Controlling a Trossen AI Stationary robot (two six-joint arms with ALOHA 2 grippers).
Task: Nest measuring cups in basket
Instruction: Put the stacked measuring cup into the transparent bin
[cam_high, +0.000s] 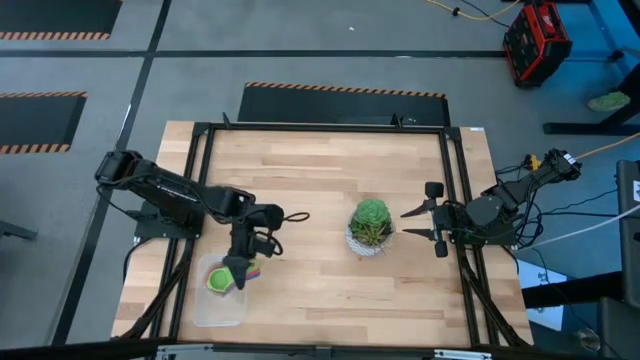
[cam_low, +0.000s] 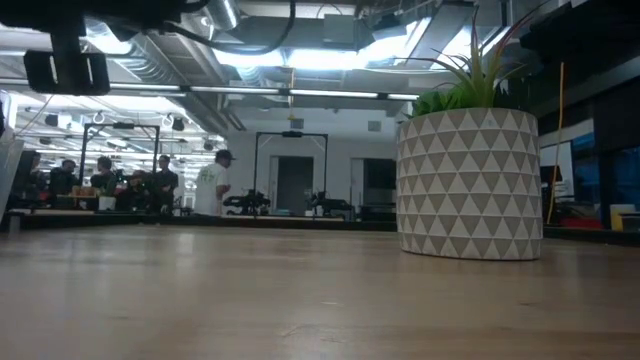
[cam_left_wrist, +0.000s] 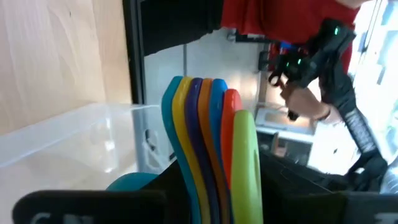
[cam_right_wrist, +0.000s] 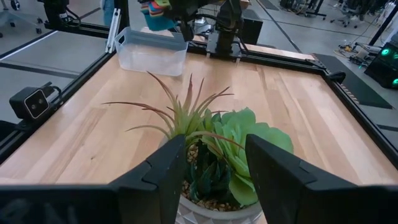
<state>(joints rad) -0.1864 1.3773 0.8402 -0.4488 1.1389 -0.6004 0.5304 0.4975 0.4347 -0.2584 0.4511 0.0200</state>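
Observation:
The measuring cups (cam_left_wrist: 208, 143) are one nested stack with blue, yellow, orange, purple, red and green handles side by side. My left gripper (cam_high: 240, 262) is shut on the stack and holds it over the basket (cam_high: 220, 298), a clear tray at the table's near left. The right wrist view shows the stack (cam_right_wrist: 157, 11) just above the basket's (cam_right_wrist: 152, 51) rim. My right gripper (cam_right_wrist: 214, 165) is open at the table's right, its fingers pointing toward the potted plant (cam_right_wrist: 214, 134), apart from it. The low view shows neither cups nor basket. My left gripper holds the nested stack from the side, slanting toward the table's near edge. The handles (cam_left_wrist: 186, 124) stick out past the fingers as a fan, with a teal bowl (cam_left_wrist: 130, 182) beside them. The gripper's own body hides the contact. The stack seems lifted clear over the basket's wall (cam_left_wrist: 74, 134).
The plant in its white patterned pot (cam_high: 371, 226) stands right of the table's middle, and looms large in the low view (cam_low: 470, 180). Black frame rails (cam_high: 190, 200) run along the table's left and right edges. Bare wood lies between basket and plant. People stand in the room beyond.

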